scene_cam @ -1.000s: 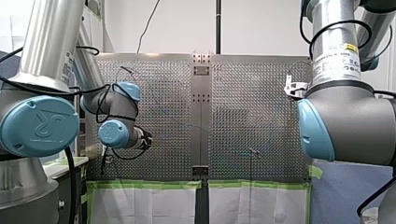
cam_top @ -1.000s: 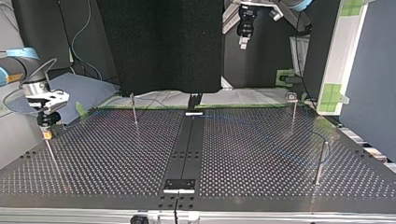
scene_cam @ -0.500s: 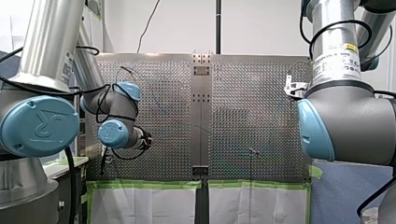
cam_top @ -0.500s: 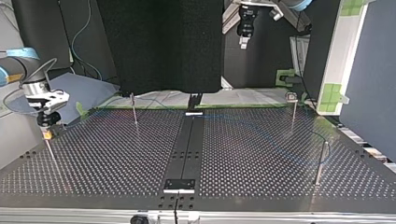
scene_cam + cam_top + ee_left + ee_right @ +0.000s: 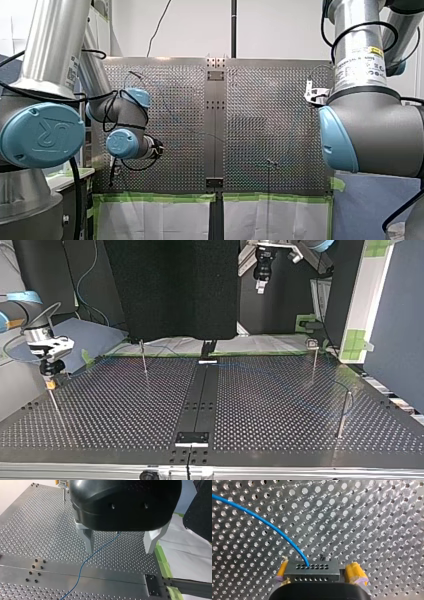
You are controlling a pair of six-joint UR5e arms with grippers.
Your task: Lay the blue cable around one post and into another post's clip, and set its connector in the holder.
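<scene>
The blue cable (image 5: pixel 274 528), thin and bright, curves over the perforated table (image 5: pixel 374 517) into a dark, hole-dotted connector (image 5: pixel 312 567) clamped between my right gripper's (image 5: pixel 318 573) yellow pads (image 5: pixel 354 572). My left gripper (image 5: pixel 120 542) hangs with fingers (image 5: pixel 87 538) wide apart above another stretch. In the top view it is too faint to trace.

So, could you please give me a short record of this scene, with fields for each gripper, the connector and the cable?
left gripper: open, raised above the perforated table, holding nothing
right gripper: yellow pads shut on the connector
connector: dark block with rows of holes, the cable entering its face
blue cable: curves away from the connector over the table; also lies on the table below the left gripper
</scene>
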